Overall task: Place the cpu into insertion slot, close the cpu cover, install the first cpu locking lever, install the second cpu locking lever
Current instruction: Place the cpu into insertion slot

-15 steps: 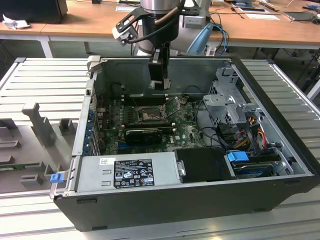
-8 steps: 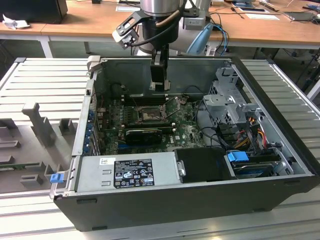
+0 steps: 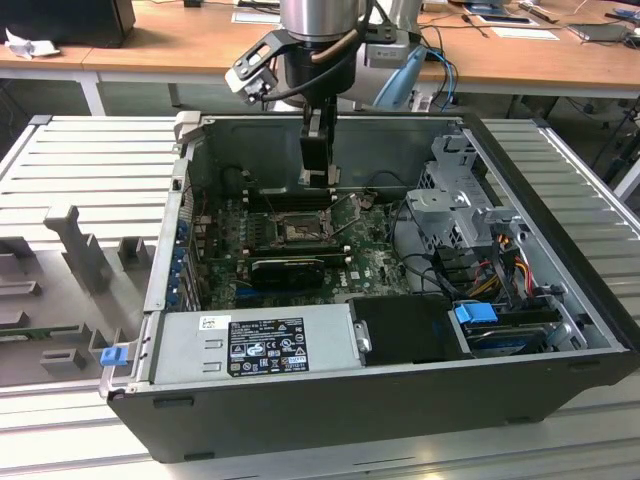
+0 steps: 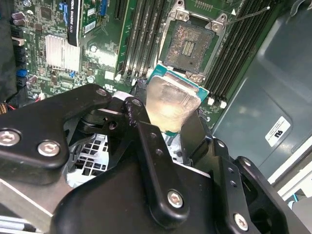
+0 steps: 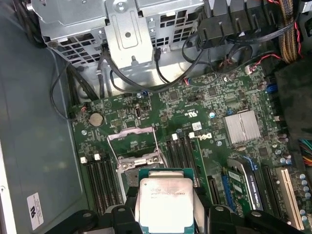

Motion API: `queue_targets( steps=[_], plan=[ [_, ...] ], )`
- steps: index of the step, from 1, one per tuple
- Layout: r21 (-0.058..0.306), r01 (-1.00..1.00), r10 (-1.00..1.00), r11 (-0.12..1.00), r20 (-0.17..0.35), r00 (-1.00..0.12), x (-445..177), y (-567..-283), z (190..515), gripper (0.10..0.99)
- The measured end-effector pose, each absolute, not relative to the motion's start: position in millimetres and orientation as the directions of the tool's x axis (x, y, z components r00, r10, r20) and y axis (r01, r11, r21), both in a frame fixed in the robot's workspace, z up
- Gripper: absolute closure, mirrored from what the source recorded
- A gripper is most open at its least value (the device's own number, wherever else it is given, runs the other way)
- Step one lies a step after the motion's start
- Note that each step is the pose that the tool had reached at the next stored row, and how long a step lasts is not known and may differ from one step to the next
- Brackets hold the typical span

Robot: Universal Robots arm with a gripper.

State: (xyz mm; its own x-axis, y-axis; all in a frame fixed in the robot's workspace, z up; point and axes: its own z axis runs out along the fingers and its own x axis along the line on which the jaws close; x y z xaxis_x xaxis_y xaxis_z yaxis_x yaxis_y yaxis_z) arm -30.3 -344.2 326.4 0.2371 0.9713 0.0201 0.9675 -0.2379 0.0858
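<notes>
My gripper (image 3: 318, 170) hangs inside the open computer case, shut on the cpu (image 4: 171, 100), a thin square chip with a silvery top held by its edges. In the first wrist view the cpu (image 5: 165, 202) sits between the black fingers and hides part of the insertion slot (image 5: 139, 163). The slot (image 4: 187, 46) lies bare on the green motherboard (image 3: 375, 262), its dark centre showing, a short way below the chip. The cpu cover (image 5: 129, 132) stands raised at the slot's right side in the exterior view. A thin wire lever (image 4: 248, 14) sticks out, unlatched.
Long black memory slots (image 4: 141, 34) flank the socket on both sides. A black card (image 3: 285, 268) stands near the socket, with a metal drive cage (image 3: 460, 205) and cables at the exterior view's right. The grey power supply (image 3: 255, 340) fills the case's front.
</notes>
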Motion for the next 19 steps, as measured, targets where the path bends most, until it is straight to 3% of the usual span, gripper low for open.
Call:
queue_targets(
  steps=[9,15,19],
  plan=[
    [0.082,0.983,0.986,-0.166,0.034,0.163,-31,-344,313,0.561],
    [0.082,0.997,0.999,-0.011,0.034,0.008,-31,-344,301,0.561],
    [0.083,0.997,0.999,-0.003,0.034,0.001,-31,-344,298,0.561]
  ],
)
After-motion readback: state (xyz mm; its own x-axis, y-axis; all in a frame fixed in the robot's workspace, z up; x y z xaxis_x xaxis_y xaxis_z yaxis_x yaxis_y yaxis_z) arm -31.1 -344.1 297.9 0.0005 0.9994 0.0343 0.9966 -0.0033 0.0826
